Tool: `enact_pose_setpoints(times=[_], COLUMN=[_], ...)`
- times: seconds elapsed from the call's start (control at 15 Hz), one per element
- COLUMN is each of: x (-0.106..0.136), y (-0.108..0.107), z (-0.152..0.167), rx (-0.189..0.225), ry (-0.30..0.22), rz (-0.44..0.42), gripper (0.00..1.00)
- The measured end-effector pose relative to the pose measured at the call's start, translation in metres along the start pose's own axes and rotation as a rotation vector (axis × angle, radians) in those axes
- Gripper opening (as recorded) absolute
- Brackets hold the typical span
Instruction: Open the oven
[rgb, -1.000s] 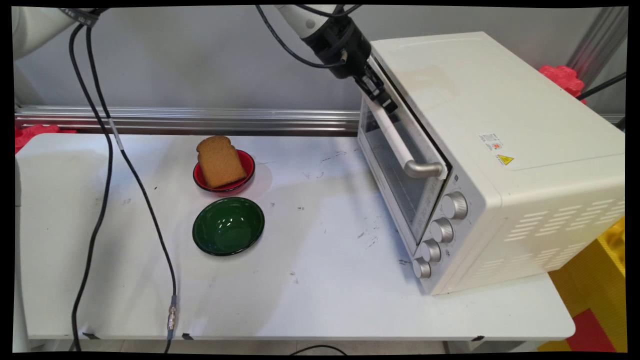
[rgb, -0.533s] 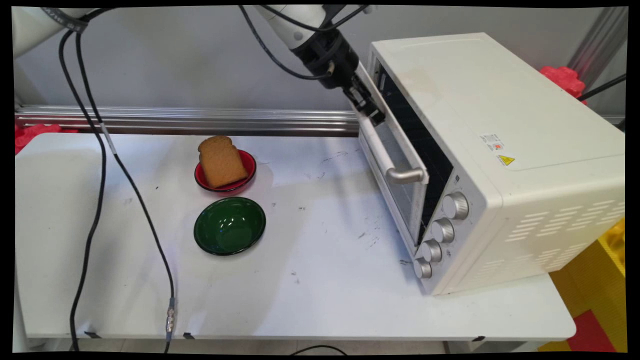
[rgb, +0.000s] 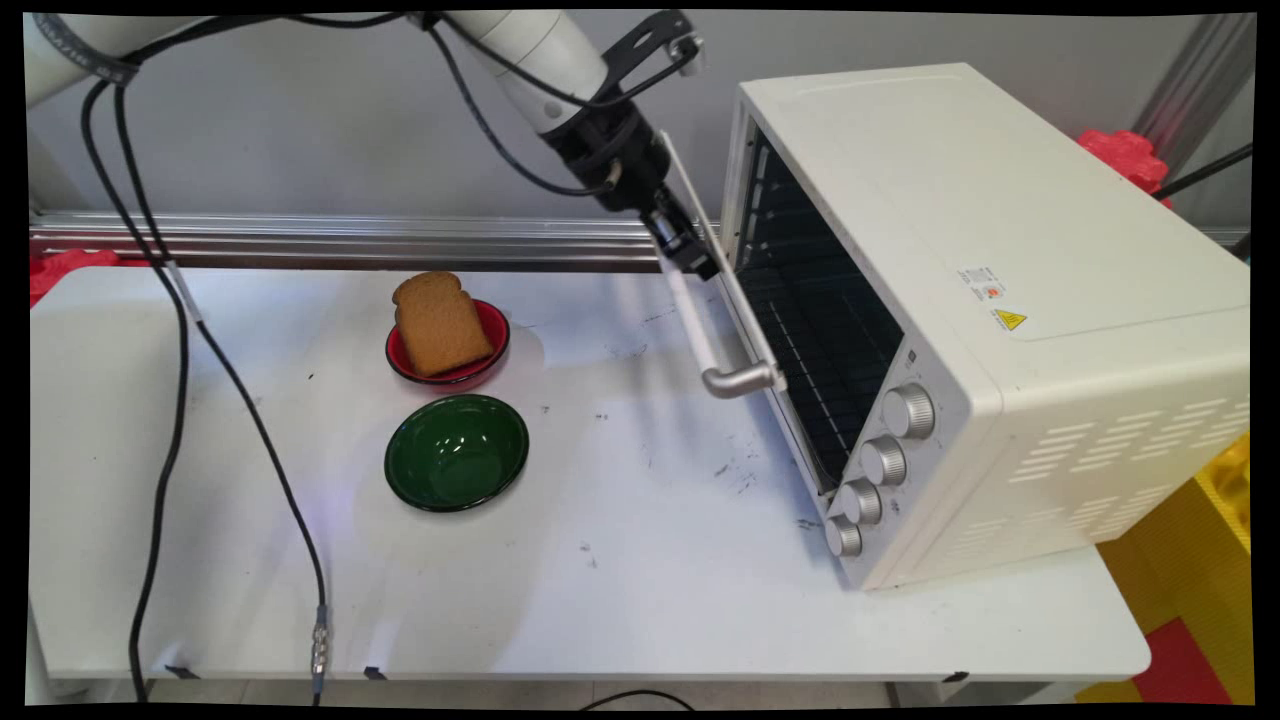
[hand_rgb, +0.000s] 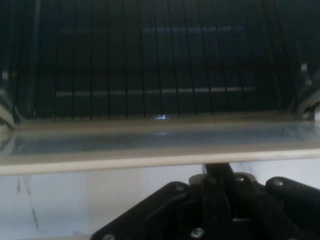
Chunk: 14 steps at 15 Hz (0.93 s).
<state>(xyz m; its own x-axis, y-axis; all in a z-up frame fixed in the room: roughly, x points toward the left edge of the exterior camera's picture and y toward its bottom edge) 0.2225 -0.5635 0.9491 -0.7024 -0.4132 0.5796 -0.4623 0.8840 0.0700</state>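
nearby, toast (rgb: 440, 322) in red bowl (rgb: 490, 345), green bowl (rgb: 457, 452)

A white table (rgb: 620, 600), scuffed with dark marks, stands against a plain grey wall (rgb: 330, 120). An aluminium rail (rgb: 350, 240) runs along the wall behind the table's far edge. Yellow and red panels (rgb: 1190, 610) show at lower right.

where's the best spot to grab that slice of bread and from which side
Pinch the slice of bread by its domed top edge, coming from above. It leans tilted in the red bowl, so the top sticks up clear of the rim, while its lower end sits inside.
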Motion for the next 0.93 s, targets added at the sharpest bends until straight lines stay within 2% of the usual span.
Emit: enact_pose_setpoints(times=[0.93], x=[-0.054], y=[-0.005], z=[0.003], rx=[-0.009], ry=[-0.056], rz=[-0.034], gripper=[0.00])
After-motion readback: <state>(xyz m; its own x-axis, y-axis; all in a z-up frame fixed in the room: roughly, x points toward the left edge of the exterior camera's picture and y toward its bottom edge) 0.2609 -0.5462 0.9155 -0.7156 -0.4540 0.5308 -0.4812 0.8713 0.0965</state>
